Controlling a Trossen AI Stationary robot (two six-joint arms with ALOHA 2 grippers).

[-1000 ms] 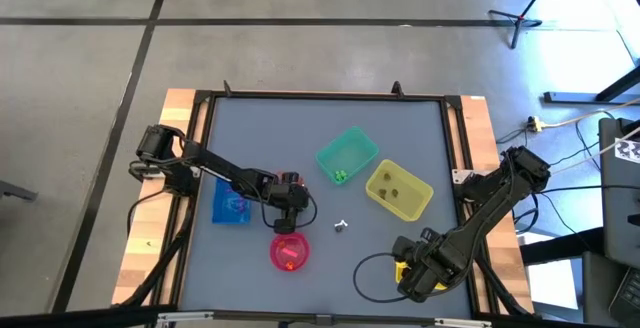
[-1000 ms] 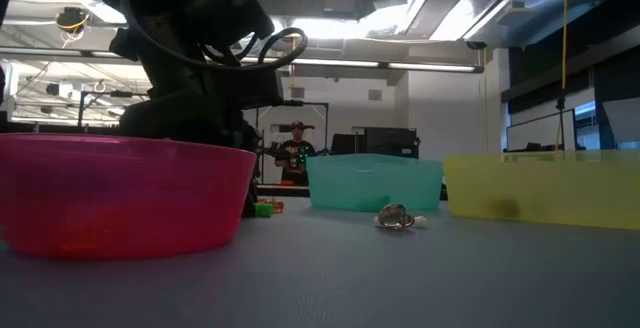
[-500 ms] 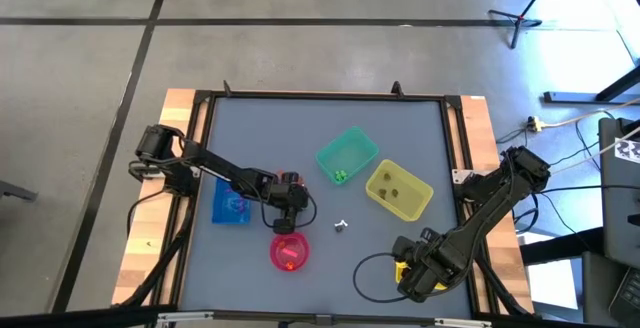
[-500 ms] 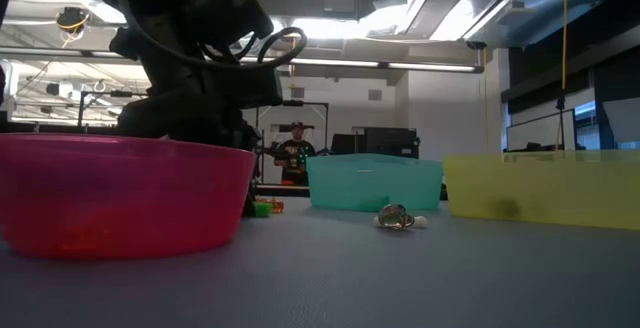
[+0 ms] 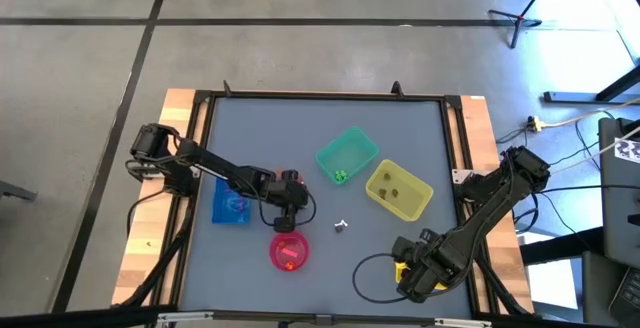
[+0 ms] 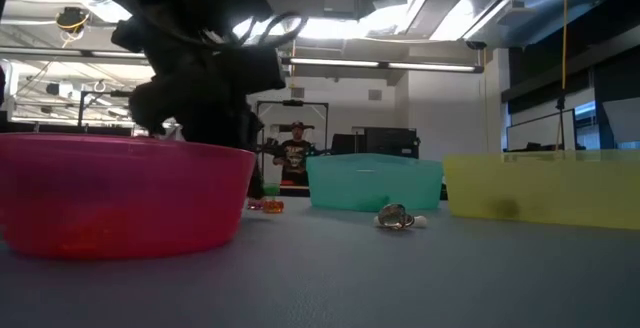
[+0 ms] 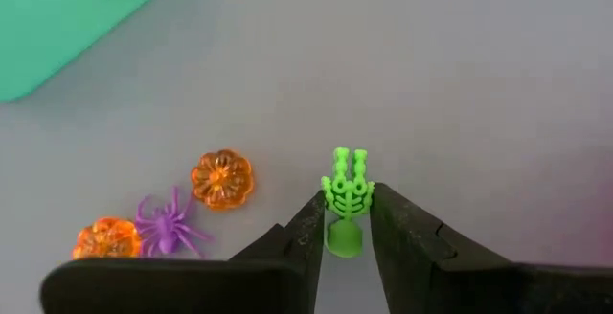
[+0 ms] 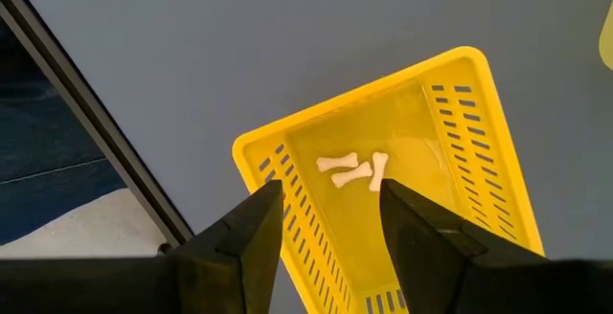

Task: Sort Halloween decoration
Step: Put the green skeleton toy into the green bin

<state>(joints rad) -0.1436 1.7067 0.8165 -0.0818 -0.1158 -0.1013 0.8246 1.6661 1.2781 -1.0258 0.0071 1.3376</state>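
The left gripper (image 7: 347, 220) is clamped on a green skeleton trinket (image 7: 347, 199), its two dark fingers pressed against the sides of the figure, above the grey counter (image 5: 300, 138). In the high view this gripper (image 5: 288, 206) sits between the blue bin (image 5: 231, 206) and the pink bowl (image 5: 289, 252), near the counter's front half. Just beside the held piece, three trinkets remain loose on the counter: two orange pumpkins (image 7: 222, 179) and a purple spider (image 7: 169, 230). A further small grey trinket (image 5: 340, 226) lies with a white bone between the pink bowl and the yellow-green bin (image 5: 398, 189). Sorting is partly complete: the green bin (image 5: 347, 155) holds green pieces, the yellow-green bin holds a few dark pieces, the pink bowl holds orange content, and the blue bin holds purple items. The right gripper (image 8: 326, 209) waits with its fingers apart over a bright yellow bin (image 8: 402, 151) at the counter's front right corner; that bin contains white bones (image 8: 354, 169). Judged remaining work: deposit the skeleton, presumably in the green bin, then clear the pumpkins, the spider, the grey piece and the white bone beside it.
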